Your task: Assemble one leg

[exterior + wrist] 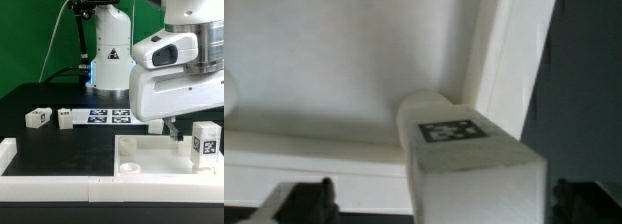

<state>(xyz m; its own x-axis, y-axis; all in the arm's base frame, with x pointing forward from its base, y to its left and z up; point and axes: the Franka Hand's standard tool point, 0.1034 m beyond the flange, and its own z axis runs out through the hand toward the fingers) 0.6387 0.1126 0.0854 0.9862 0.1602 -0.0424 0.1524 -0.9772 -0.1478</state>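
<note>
A small white leg (207, 143) with a black-and-white tag stands upright in the white tray (150, 160), at its corner on the exterior view's right. In the wrist view the leg (464, 160) rises from the tray's corner (491, 60) and lies between my dark fingers (304, 200), with a gap on each side. My gripper (446, 205) is open and holds nothing. In the exterior view the gripper (172, 127) hangs under the big white arm, just above the tray and close to the leg. Two more legs (38, 117) (65, 118) lie on the black table at the left.
The marker board (110, 115) lies at the back of the table in front of the robot's base (108, 60). A white L-shaped barrier (40, 185) runs along the front and left edges. The tray has round corner sockets (128, 166).
</note>
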